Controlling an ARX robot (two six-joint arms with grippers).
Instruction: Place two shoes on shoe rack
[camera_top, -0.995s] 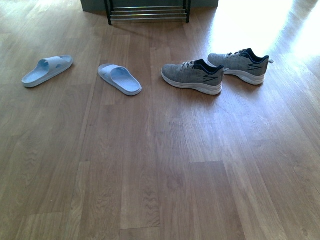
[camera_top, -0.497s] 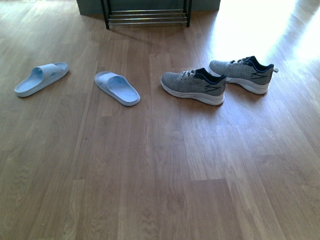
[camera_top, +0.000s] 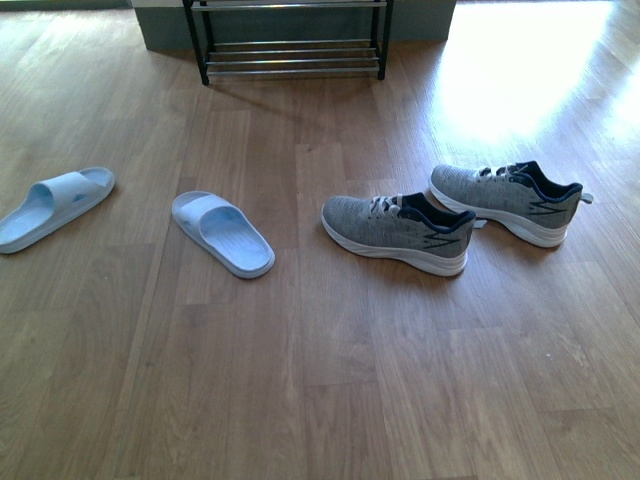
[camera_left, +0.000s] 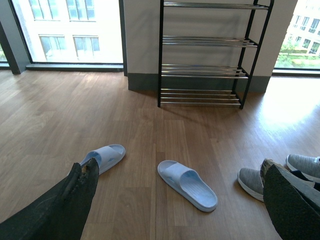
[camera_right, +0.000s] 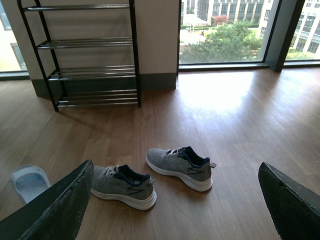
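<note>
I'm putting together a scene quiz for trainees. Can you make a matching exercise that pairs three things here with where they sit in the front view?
Things:
1. black-framed shoe rack with chrome rods
2. two grey knit sneakers with white soles
3. two pale blue slide sandals

Places:
A. on the wooden floor, left of the middle
B. standing by the far wall
C. on the floor, right of the middle

Pairs: 1-B, 2-C, 3-A.
</note>
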